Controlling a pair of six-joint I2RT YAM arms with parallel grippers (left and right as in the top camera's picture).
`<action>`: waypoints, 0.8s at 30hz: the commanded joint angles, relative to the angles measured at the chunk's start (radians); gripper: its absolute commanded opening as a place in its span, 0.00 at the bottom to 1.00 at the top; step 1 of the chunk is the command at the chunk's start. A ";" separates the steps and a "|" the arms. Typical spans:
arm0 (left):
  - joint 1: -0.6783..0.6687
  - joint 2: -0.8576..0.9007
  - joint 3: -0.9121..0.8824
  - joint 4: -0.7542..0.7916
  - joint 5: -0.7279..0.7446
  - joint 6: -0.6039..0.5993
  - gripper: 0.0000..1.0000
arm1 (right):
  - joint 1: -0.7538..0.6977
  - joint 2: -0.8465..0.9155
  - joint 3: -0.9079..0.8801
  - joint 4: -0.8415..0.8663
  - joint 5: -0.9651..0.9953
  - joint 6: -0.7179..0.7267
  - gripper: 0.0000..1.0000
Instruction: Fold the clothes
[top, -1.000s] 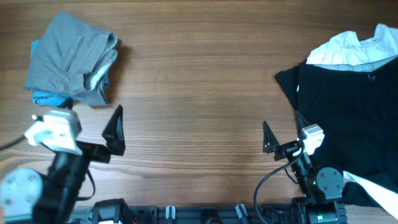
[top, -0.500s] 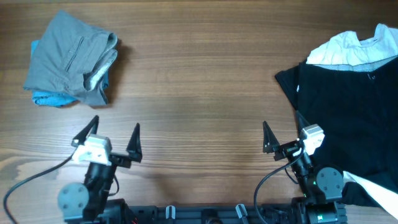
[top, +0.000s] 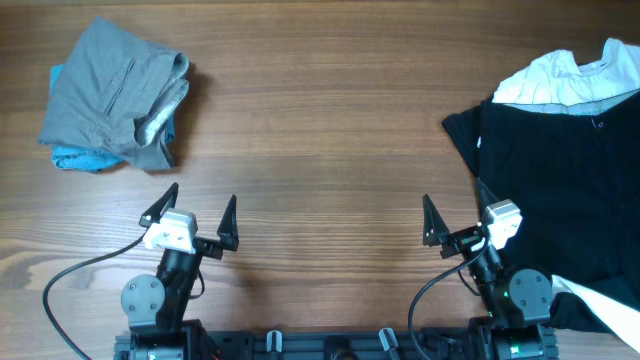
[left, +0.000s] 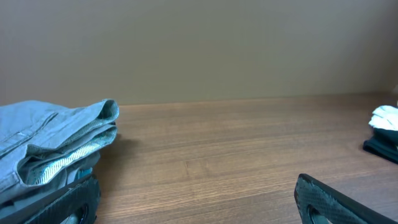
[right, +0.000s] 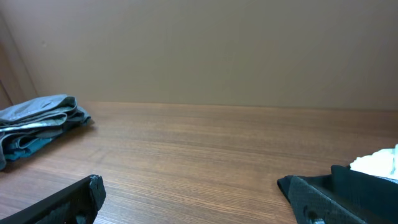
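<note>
The grey shorts (top: 115, 92) lie folded at the table's far left, stacked on a light-blue garment (top: 78, 157). They also show at the left in the left wrist view (left: 50, 140) and in the right wrist view (right: 38, 115). My left gripper (top: 195, 212) is open and empty near the front edge, well in front of and to the right of the shorts; its fingertips frame the left wrist view (left: 199, 202). My right gripper (top: 455, 215) is open and empty at the front right, beside the black garment; it also shows in the right wrist view (right: 199, 199).
A black garment (top: 560, 190) covers the table's right side, with a white garment (top: 570, 80) on its far edge. The wooden table (top: 320, 130) runs between the two piles. Cables and arm bases sit along the front edge.
My left arm has come down near the front edge, gripper open and empty. The right arm and the clothes have not moved.
</note>
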 joint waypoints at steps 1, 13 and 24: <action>-0.006 -0.011 -0.002 -0.012 0.008 -0.002 1.00 | -0.003 -0.013 -0.001 0.005 -0.016 0.012 1.00; -0.006 -0.005 -0.002 -0.048 0.008 -0.002 1.00 | -0.003 -0.013 -0.001 0.005 -0.016 0.012 1.00; -0.006 -0.005 -0.002 -0.048 0.008 -0.002 1.00 | -0.003 -0.013 -0.001 0.005 -0.016 0.012 1.00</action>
